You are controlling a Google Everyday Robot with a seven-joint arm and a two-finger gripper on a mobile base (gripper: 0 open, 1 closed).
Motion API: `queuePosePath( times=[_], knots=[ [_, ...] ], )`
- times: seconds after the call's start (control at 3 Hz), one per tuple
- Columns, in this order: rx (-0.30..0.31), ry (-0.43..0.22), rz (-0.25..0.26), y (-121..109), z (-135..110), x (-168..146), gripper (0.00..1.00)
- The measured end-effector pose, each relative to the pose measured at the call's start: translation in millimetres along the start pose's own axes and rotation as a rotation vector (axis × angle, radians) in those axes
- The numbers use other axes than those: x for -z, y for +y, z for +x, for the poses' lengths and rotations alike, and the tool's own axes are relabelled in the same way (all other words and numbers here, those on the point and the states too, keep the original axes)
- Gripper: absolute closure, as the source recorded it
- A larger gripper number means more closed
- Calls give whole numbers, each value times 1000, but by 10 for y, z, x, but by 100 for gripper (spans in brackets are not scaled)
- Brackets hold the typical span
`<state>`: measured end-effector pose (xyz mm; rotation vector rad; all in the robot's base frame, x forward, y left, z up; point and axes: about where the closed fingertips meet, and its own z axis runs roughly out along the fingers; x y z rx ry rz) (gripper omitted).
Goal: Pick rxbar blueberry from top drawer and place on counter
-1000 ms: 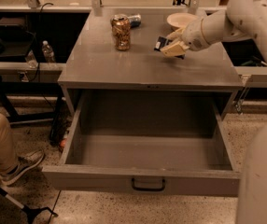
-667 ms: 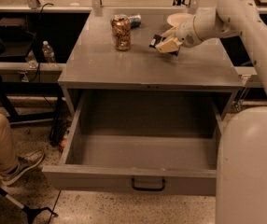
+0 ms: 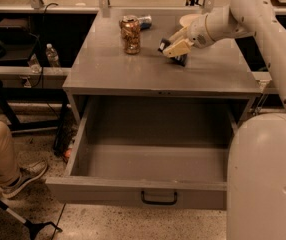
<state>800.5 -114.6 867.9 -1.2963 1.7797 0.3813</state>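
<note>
Rxbar blueberry (image 3: 163, 45) is being let go from the opening fingers of the hand (image 3: 175, 48), upper right of centre, low over the tabletop (image 3: 133, 74). The hand has drifted leftward toward the can (image 3: 131, 34), well clear of the top drawer (image 3: 133, 191); releasing is under way.

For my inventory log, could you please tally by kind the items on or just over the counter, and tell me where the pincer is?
Can: 1
Snack bar: 1, the rxbar blueberry, being let go by the pincer low over the counter, right of the can
Pale dish: 1
Bluish item behind the can, kind unclear: 1
Total: 4
</note>
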Motion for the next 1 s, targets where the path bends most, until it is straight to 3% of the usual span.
queuePosePath(
  times=[0.33,0.67,1.0],
  knots=[
    [-13,-11,18,-28,22,63,0],
    [-38,-22,42,-89,69,191,0],
    [-101,-68,145,-290,187,630,0]
  ],
)
